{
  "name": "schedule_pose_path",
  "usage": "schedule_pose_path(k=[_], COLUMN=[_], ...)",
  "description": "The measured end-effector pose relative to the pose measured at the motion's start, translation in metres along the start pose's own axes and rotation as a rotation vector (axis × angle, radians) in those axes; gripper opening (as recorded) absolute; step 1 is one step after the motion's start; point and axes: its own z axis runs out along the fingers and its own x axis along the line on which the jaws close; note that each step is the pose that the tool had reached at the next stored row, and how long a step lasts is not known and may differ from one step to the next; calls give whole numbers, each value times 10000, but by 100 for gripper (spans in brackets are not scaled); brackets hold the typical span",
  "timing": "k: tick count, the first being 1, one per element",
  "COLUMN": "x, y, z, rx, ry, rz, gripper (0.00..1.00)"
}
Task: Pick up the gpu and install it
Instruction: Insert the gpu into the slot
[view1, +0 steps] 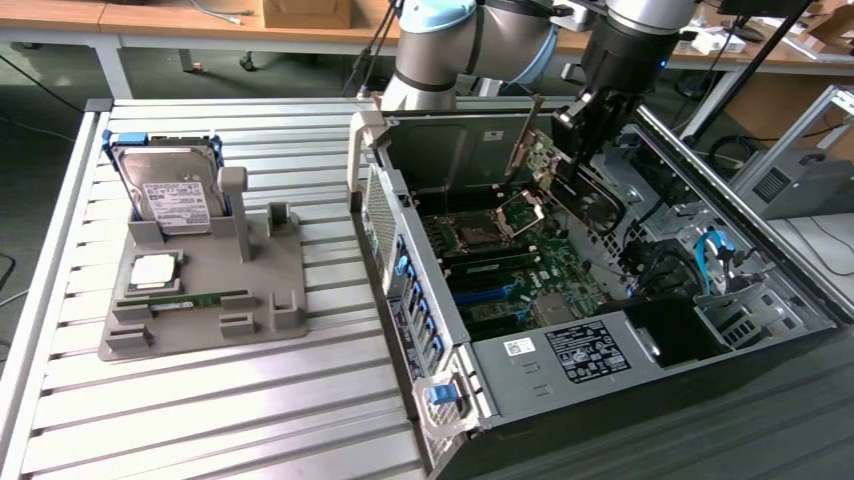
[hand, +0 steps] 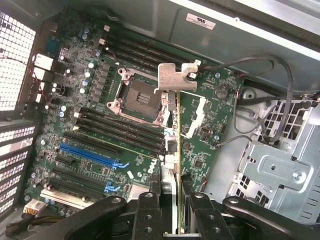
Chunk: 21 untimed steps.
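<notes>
My gripper (view1: 577, 122) hangs over the open computer case (view1: 534, 362), shut on the gpu (view1: 591, 200). The gpu is a dark card, held tilted above the motherboard at the case's far side. In the wrist view the gpu (hand: 172, 77) is edge-on, its silver bracket farthest from me. My gripper (hand: 174, 195) has a black finger (hand: 149, 207) on each side of the card's edge. Below it lies the green motherboard (hand: 85, 125) with its blue expansion slots (hand: 90, 152), and the card stands clear of them.
A grey parts holder (view1: 200, 320) on the slotted metal table (view1: 200, 420) carries a silver hard drive (view1: 167, 190), a processor (view1: 154, 270) and a green memory stick (view1: 187, 297). Inside the case are the processor socket (hand: 137, 97), black cables (hand: 260, 100) and a drive cage (hand: 275, 170).
</notes>
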Motion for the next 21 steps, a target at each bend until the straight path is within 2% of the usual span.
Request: schedule_pose_path(k=[21], x=[0], y=[0], z=[0], rx=[-11], ry=[-16], rz=[-394], gripper=[27])
